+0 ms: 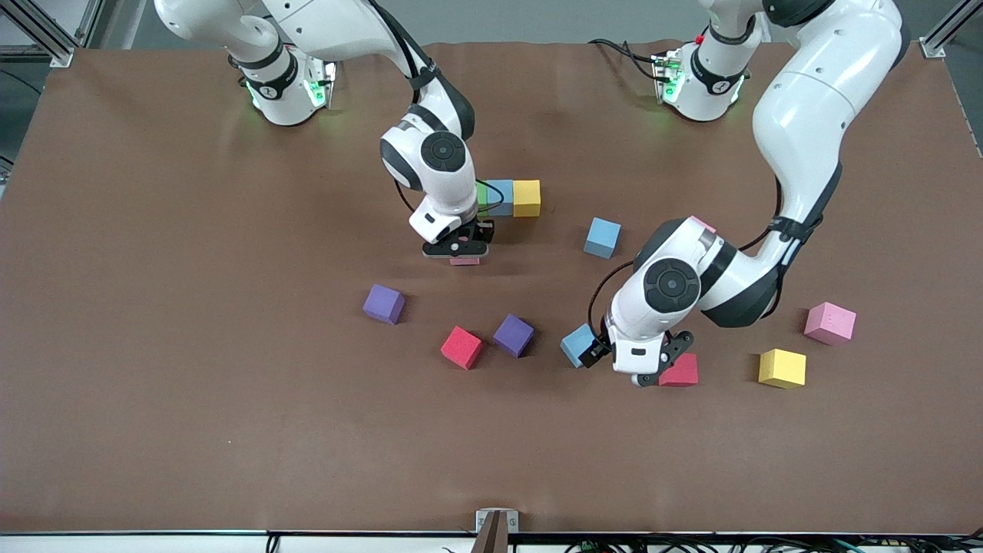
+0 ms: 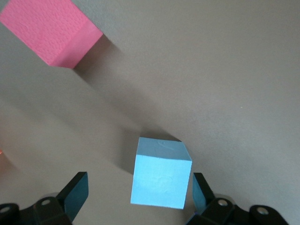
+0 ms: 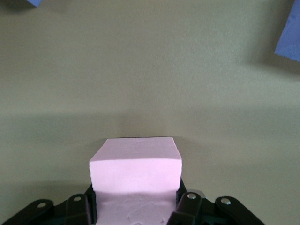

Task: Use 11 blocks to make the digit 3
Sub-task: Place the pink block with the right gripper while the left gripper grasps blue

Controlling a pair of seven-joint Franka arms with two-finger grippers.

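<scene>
my right gripper (image 1: 463, 253) pinches a pale pink foam cube (image 3: 136, 176); my left gripper (image 1: 614, 361) stands wide above a light blue foam cube (image 2: 161, 172).
front view: green (image 1: 482, 193), blue (image 1: 499, 197) and yellow (image 1: 527, 197) cubes touch in a row beside my right gripper. only the right wrist view shows a cube between my fingers.

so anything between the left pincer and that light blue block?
Nothing visible. The left pincer is open with the light blue block still below its fingers, bare table around it. A red block sits beside it, outside the fingers.
</scene>
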